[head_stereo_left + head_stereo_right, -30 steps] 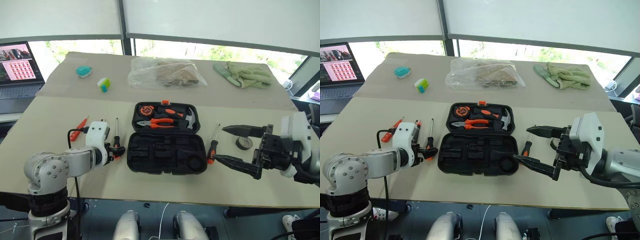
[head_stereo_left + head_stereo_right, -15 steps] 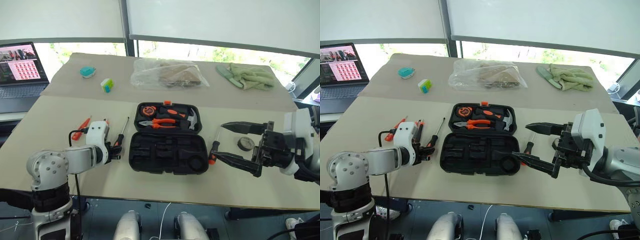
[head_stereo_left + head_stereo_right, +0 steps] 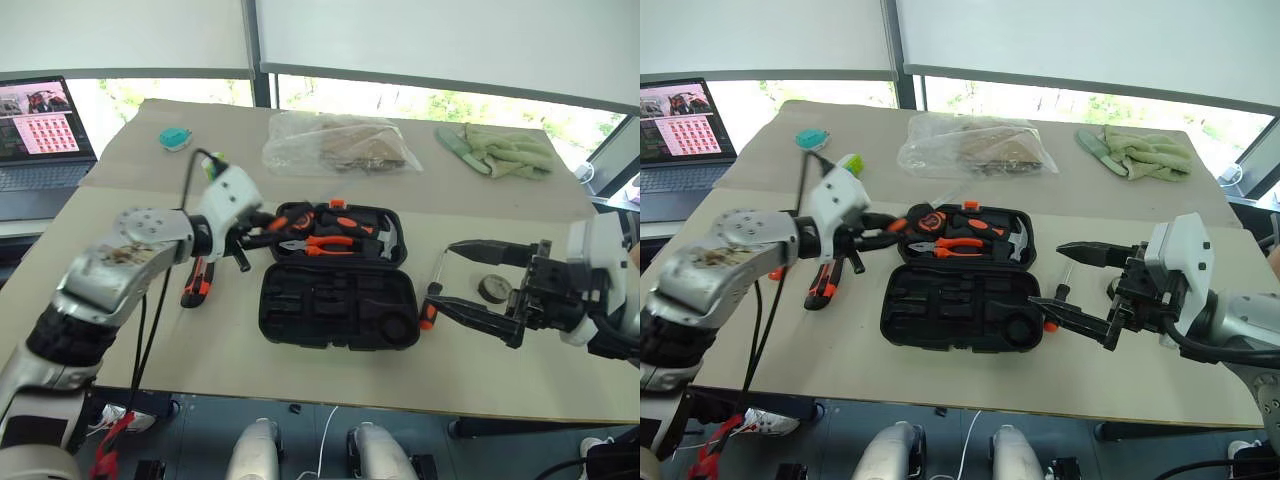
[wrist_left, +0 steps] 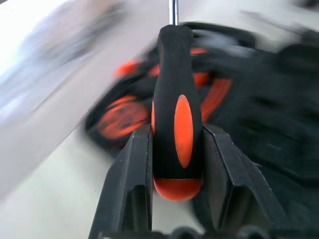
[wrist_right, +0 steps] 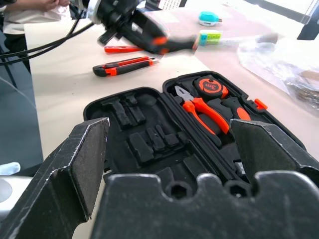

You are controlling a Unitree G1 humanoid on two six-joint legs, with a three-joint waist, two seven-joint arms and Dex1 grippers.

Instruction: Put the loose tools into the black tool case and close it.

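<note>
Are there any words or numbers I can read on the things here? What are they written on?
"3m": on the round orange tape measure in the black tool case, faint.
Laptop screen: rows of small pictures, too small to read.
Other tools, plastic bag: no readable text.

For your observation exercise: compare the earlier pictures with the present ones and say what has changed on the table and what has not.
The left hand, which was low on the table beside a thin screwdriver, has closed on that screwdriver and lifted it toward the open black tool case. The right hand stays open beside the case. The utility knife, second screwdriver and tape roll lie where they were.
</note>
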